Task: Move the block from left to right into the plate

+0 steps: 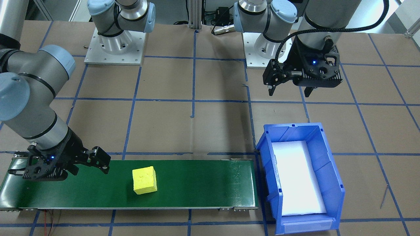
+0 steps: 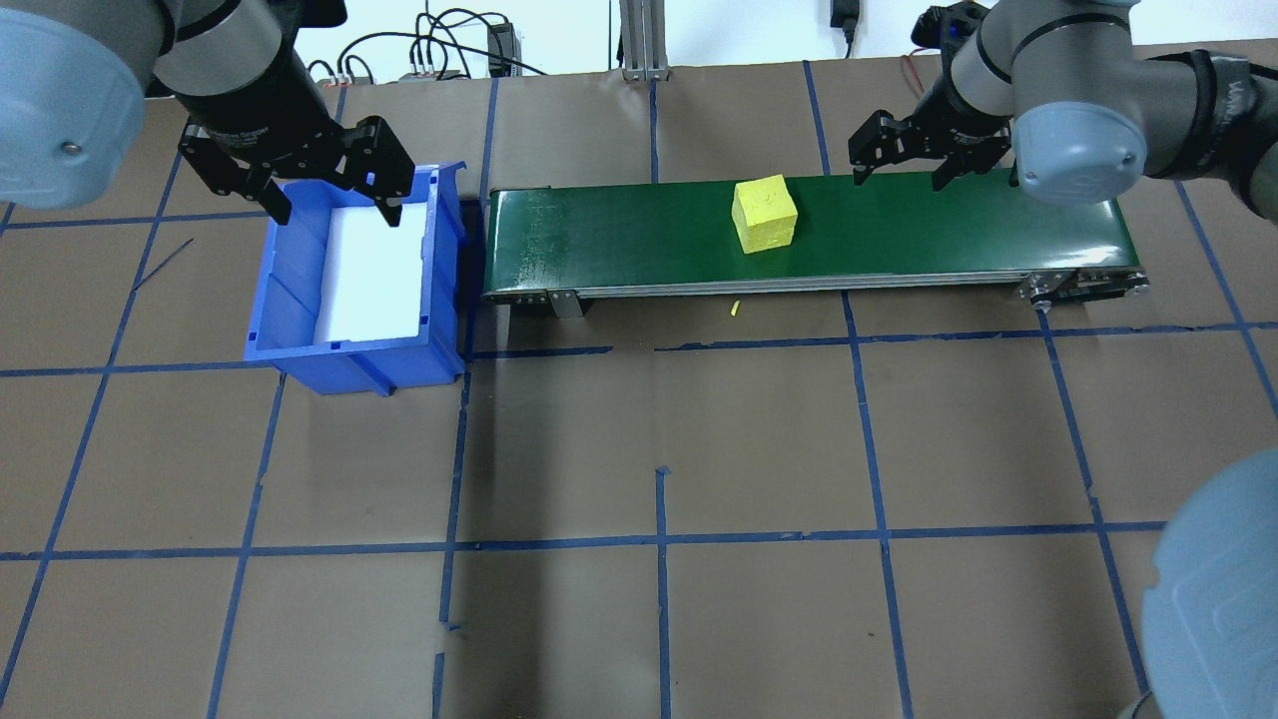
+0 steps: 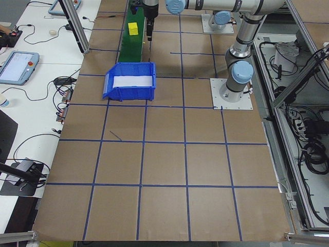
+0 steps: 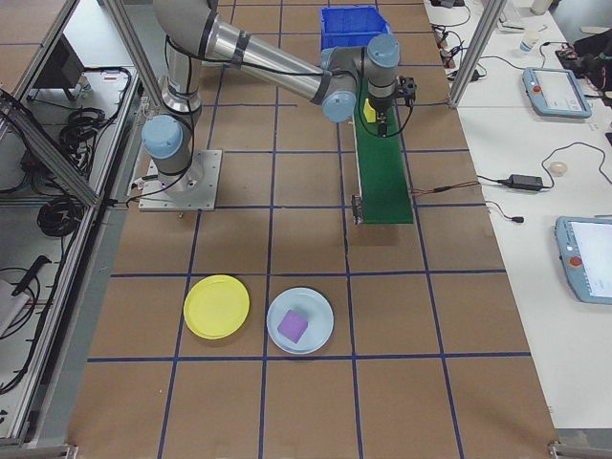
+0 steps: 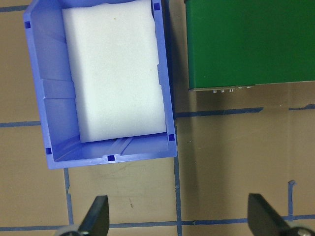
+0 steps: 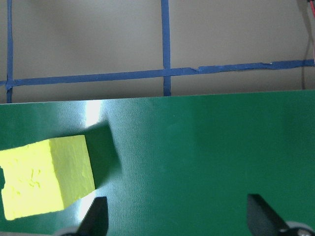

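Yellow block (image 1: 144,180) — plain faces — on belt (image 1: 197,183).

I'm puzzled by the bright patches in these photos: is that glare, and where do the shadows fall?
In the right wrist view, a pale streak of glare crosses the green belt beside the yellow block, whose dark shadow falls to its right. In the front-facing view, the white foam inside the blue bin is washed out. In the overhead view, soft arm shadows darken the brown table.
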Available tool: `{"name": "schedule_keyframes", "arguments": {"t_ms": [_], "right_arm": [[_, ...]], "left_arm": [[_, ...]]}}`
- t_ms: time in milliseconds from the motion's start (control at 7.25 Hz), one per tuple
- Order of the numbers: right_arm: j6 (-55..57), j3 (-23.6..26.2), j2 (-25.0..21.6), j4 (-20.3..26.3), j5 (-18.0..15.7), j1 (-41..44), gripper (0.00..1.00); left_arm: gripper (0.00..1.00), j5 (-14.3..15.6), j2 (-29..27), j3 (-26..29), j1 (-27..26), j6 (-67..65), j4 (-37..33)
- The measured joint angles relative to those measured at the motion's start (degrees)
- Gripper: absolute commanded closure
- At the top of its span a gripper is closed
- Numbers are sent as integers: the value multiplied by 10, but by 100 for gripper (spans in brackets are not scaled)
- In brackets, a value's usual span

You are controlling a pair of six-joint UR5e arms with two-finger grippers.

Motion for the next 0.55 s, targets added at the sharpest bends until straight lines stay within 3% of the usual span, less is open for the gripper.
{"name": "schedule_keyframes", "arguments": {"t_ms": [552], "right_arm": [[19, -7, 16, 0, 2, 1, 1]], "left_arm": [[0, 0, 8, -3, -1, -1, -6]]}}
